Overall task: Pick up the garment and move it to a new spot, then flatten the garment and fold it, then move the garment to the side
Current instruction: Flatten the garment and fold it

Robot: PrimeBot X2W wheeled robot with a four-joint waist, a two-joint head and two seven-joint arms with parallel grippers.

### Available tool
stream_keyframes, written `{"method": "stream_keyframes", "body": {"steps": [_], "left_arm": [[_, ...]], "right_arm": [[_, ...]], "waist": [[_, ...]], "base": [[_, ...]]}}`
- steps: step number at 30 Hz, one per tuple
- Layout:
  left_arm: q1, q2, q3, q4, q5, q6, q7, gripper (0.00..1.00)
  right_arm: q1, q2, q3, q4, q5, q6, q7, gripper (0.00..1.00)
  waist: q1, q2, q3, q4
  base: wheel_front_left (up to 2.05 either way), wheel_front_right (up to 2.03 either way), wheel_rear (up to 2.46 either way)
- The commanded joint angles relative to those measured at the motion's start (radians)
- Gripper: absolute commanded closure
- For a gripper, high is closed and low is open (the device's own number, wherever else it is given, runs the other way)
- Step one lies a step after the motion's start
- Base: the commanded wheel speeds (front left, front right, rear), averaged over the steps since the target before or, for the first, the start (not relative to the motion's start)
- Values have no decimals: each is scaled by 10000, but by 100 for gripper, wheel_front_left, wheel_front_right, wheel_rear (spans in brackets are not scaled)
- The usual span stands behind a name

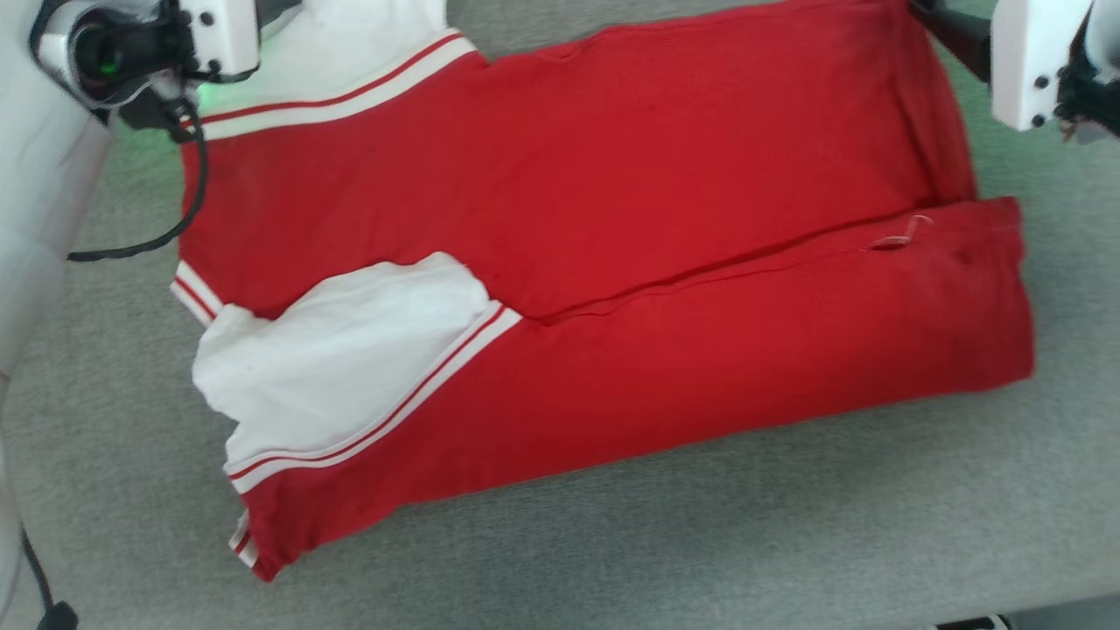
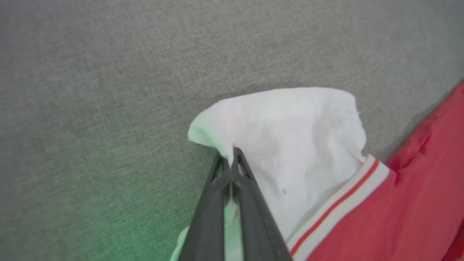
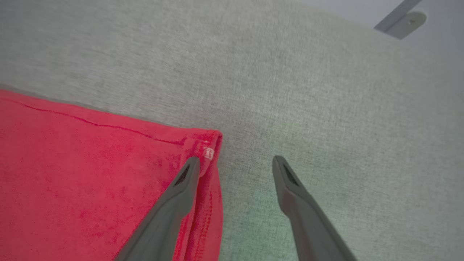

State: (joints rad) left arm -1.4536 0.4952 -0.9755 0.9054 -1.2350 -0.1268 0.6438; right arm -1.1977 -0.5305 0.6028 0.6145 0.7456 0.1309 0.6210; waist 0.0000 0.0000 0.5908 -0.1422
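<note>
The garment (image 1: pixel 612 289), a red jersey with white striped-trim sleeves, lies back-up across the grey table, its near long side folded over the middle. In the left wrist view my left gripper (image 2: pixel 231 159) is shut on the edge of the far white sleeve (image 2: pixel 290 145), the cloth bunched up at the fingertips. My right gripper (image 3: pixel 235 163) stands open over the garment's far right corner (image 3: pixel 203 145); one finger (image 3: pixel 181 188) lies over the red cloth, the other over bare table. In the head view both white wrists sit at the top corners, left (image 1: pixel 175 44) and right (image 1: pixel 1041 61).
Grey fabric table surface (image 1: pixel 700 542) surrounds the garment, with open room in front and to the right. A black cable (image 1: pixel 188 192) hangs from the left wrist over the garment's left edge. A pale bracket (image 3: pixel 402 21) shows beyond the table's far edge.
</note>
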Motion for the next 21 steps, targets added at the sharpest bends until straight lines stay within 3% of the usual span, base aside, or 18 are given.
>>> {"method": "stream_keyframes", "body": {"steps": [1, 4, 6, 7, 8, 9, 10, 11, 21], "left_arm": [[-72, -113, -64, 60, 46, -27, -67, 100], [-102, -311, -159, 24, -6, -39, -201, 100], [-91, -393, -237, -29, -31, -38, -285, 100], [-85, -412, -275, -51, -60, -34, -304, 100], [-80, -439, -313, -82, -91, -35, -313, 100], [-80, -439, -313, -82, -91, -35, -313, 100], [-82, -453, -352, -113, -122, -36, -347, 100], [-87, -448, -381, -134, -148, -36, -393, 100], [335, -366, -351, -1116, -701, -38, -1593, 100]], "right_arm": [[-146, 50, 209, 276, 73, -5, 185, 0], [-418, 198, 513, 791, 464, -4, 423, 0], [-395, 299, 759, 960, 759, -4, 483, 19], [-391, 312, 869, 1026, 898, -2, 518, 49], [-387, 310, 1036, 1058, 998, -2, 572, 65], [-387, 310, 1036, 1058, 998, -2, 572, 65], [-381, 281, 1187, 1093, 1097, -4, 608, 91], [-399, 229, 1298, 1139, 1189, -4, 629, 100], [-395, -455, 1685, 840, 1861, -7, -1030, 100]], "waist": [[0, 0, 174, 288], [0, 0, 225, 475], [0, 0, 246, 539], [0, 0, 253, 560], [0, 0, 256, 578], [0, 0, 256, 578], [0, 0, 254, 592], [0, 0, 254, 600], [0, 0, -538, 990]], "base": [[0, 0, 0], [0, 0, 0], [0, 0, 0], [0, 0, 0], [0, 0, 0], [0, 0, 0], [0, 0, 0], [0, 0, 0], [0, 0, 0]]}}
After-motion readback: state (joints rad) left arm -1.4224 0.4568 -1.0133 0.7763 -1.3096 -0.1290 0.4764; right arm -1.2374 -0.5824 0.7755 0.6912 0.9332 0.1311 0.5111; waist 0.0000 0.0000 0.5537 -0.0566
